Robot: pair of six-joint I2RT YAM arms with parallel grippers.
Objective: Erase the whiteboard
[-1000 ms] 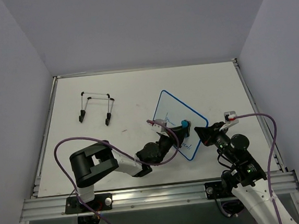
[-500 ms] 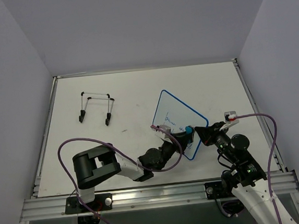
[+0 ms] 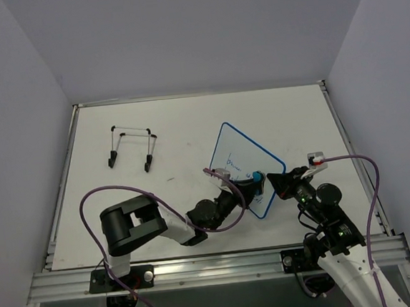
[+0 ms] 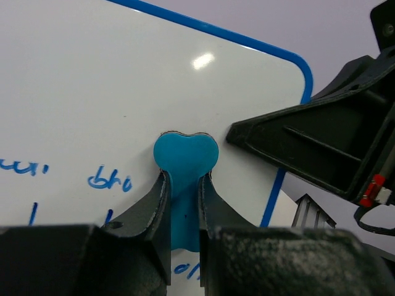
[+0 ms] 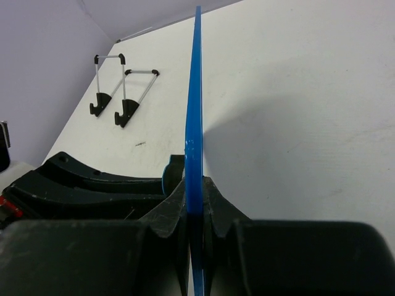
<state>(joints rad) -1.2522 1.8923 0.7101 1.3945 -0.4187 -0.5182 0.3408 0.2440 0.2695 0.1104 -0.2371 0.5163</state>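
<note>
The whiteboard (image 3: 240,157) has a thin blue rim and is held tilted up off the table. Blue handwriting (image 4: 108,180) marks its lower part. My right gripper (image 3: 279,183) is shut on the board's right edge; in the right wrist view the rim (image 5: 194,123) runs edge-on between the jaws (image 5: 194,203). My left gripper (image 3: 249,181) is shut on a small blue eraser (image 4: 185,157), whose rounded end is pressed against the board's face near the right edge. The eraser also shows in the top view (image 3: 254,175).
A black wire stand (image 3: 131,147) sits on the white table (image 3: 188,119) at the back left; it also shows in the right wrist view (image 5: 120,92). A small dark speck (image 3: 170,178) lies on the table between stand and board.
My left gripper slid the eraser across the board's lower right part, right and down, then slightly back up. The right gripper and board have held still.
</note>
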